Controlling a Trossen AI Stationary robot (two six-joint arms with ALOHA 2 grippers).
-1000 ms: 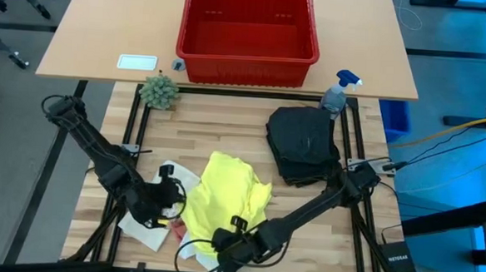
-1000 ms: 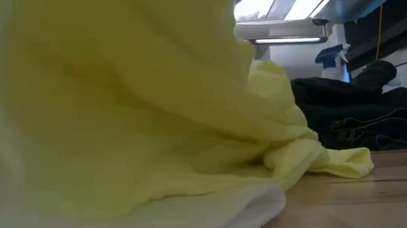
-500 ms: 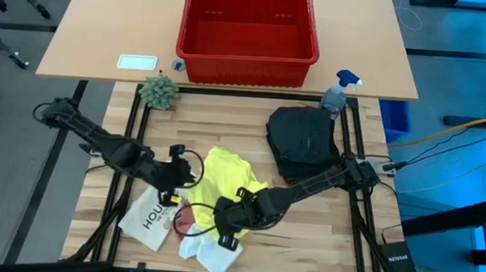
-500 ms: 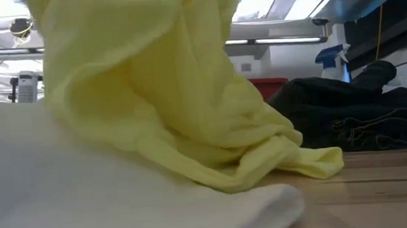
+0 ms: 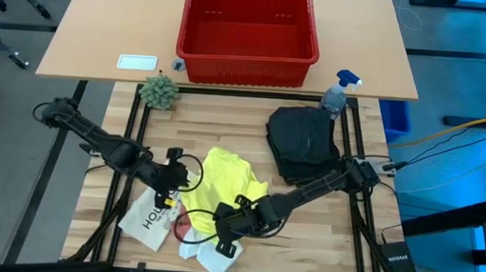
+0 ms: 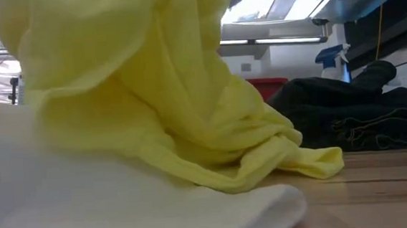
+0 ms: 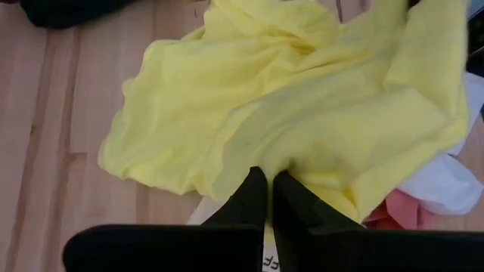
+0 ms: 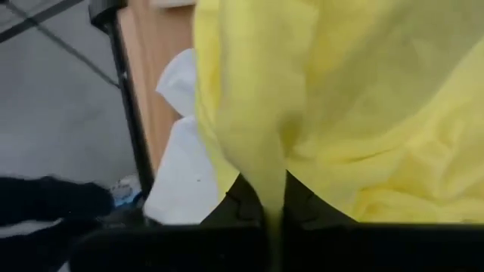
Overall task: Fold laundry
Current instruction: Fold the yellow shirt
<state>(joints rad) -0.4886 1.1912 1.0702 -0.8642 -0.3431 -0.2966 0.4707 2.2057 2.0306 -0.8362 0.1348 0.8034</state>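
High view checked from near edge outward: small crumpled white cloth (image 5: pixel 212 255) at front of light wooden slatted table (image 5: pixel 227 123), touching small pink cloth (image 5: pixel 181 229) but not flat white item printed with dark letters (image 5: pixel 144 221). Right gripper (image 5: pixel 224 227) low over front hem of bright yellow soft T-shirt (image 5: pixel 220 185), jaws clenched on a fold of that fabric, confirmed in right wrist view with yellow cloth (image 8: pixel 318 106) draped from between dark fingers. Left gripper (image 5: pixel 174 176) at left edge of same shirt, jaws clenched on a pinch of yellow fabric per left wrist view (image 7: pixel 302 113). Shirt bunched and partly lifted, not spread. Risks judged: thin pinches likely to slip under a pull apart, dropping shirt back in a heap; pink and white cloths touching underside of shirt, liable to be dragged along or pushed off front edge; uneven pull likely to twist garment, not flatten it. Farther back: folded black trousers (image 5: pixel 303 143) well apart, at low risk. Beyond: small green potted plant (image 5: pixel 159 90), blue-capped spray bottle (image 5: pixel 337 93), red plastic basket (image 5: pixel 247 32), clear of work.
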